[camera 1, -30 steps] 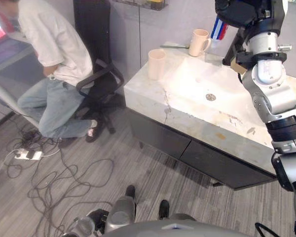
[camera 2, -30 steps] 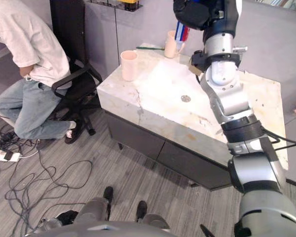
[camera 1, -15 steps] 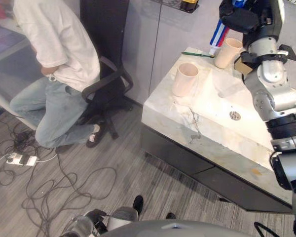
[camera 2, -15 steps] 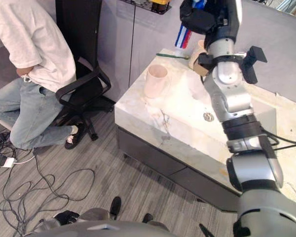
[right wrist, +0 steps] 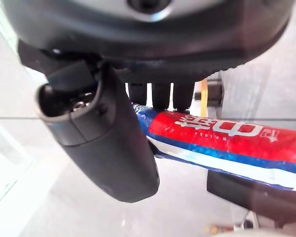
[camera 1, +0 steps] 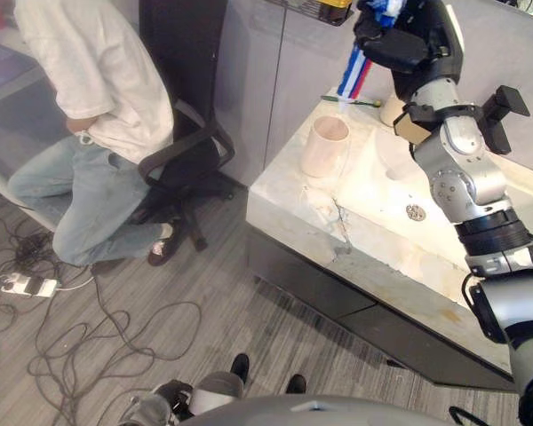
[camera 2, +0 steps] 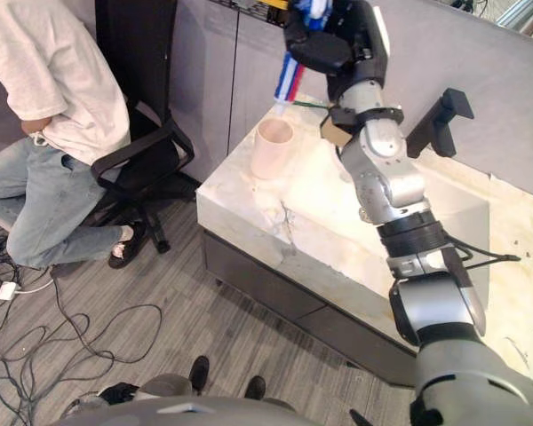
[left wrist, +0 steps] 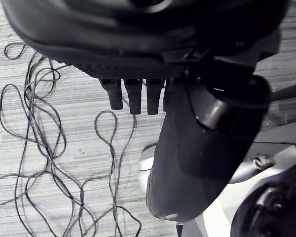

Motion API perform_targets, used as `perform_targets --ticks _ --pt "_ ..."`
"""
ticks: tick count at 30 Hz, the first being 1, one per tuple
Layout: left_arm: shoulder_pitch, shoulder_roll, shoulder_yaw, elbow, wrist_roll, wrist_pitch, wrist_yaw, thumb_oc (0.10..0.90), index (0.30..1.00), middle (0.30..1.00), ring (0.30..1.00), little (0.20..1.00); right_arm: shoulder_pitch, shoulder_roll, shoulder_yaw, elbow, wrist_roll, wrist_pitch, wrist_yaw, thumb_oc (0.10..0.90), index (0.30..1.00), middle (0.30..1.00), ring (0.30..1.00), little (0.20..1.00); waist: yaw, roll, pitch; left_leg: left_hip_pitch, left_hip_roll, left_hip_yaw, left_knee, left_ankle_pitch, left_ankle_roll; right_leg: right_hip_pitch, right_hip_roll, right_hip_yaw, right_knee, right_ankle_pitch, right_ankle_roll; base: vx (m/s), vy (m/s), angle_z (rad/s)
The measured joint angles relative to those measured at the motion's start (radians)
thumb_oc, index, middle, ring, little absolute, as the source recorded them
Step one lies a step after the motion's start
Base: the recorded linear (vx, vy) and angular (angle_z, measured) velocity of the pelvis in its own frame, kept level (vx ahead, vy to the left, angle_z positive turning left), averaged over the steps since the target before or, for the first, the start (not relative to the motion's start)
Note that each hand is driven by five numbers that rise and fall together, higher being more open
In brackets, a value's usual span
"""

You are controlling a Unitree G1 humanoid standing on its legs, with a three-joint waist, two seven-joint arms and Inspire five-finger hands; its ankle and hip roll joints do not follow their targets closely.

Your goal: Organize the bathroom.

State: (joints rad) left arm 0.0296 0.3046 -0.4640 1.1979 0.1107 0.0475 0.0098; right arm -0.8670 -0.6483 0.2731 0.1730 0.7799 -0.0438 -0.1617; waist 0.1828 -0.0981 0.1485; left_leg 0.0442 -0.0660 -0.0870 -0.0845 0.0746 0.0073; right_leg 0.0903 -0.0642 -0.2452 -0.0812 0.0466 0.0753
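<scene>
My right hand (camera 1: 401,43) is raised over the back of the marble counter (camera 1: 293,191), shut on a red, white and blue toothpaste tube (camera 1: 354,75) that hangs down from it. In the right wrist view the tube (right wrist: 222,143) lies between the thumb (right wrist: 103,143) and the curled fingers. A pink cup (camera 1: 324,146) stands upright on the counter's left part, below and a little left of the tube. A second cup (camera 1: 392,109) stands behind my forearm, with a green toothbrush (camera 1: 360,100) lying beside it. My left hand (left wrist: 187,148) hangs low over the floor, fingers relaxed.
A sink basin with a drain (camera 1: 415,212) fills the counter's middle, with a black faucet (camera 2: 438,120) behind it. A person (camera 1: 89,106) sits on a black office chair (camera 1: 182,151) at the left. Cables and a power strip (camera 1: 27,285) lie on the floor.
The camera has shifted. My right hand has carried the toothpaste tube leftward, away from the far cup and nearer the pink cup. The cups have not moved.
</scene>
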Motion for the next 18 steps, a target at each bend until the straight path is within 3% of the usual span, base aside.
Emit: perform_targets --ticks 8,18 --pt "0.021 0.01 0.012 0.001 -0.036 0.019 0.022 0.8 0.9 0.9 0.9 0.9 0.014 0.025 0.007 -0.005 -0.028 -0.006 0.064 0.4 0.3 0.3 0.3 0.3 0.005 -0.056 -0.035 -0.002 -0.004 0.004 0.0 -0.006 -0.006 0.0 -0.004 0.001 0.0 -0.001 0.0 0.03 0.028 0.01" --pt "0.053 0.012 0.058 0.012 -0.065 0.016 0.033 0.8 0.9 0.9 0.9 0.9 0.032 0.011 0.007 0.136 -0.068 -0.059 0.068 0.4 0.3 0.3 0.3 0.3 0.001 -0.063 -0.04 -0.002 -0.008 0.003 0.0 -0.006 -0.005 -0.001 -0.007 0.0 0.0 -0.001 0.0 0.07 0.008 0.0"
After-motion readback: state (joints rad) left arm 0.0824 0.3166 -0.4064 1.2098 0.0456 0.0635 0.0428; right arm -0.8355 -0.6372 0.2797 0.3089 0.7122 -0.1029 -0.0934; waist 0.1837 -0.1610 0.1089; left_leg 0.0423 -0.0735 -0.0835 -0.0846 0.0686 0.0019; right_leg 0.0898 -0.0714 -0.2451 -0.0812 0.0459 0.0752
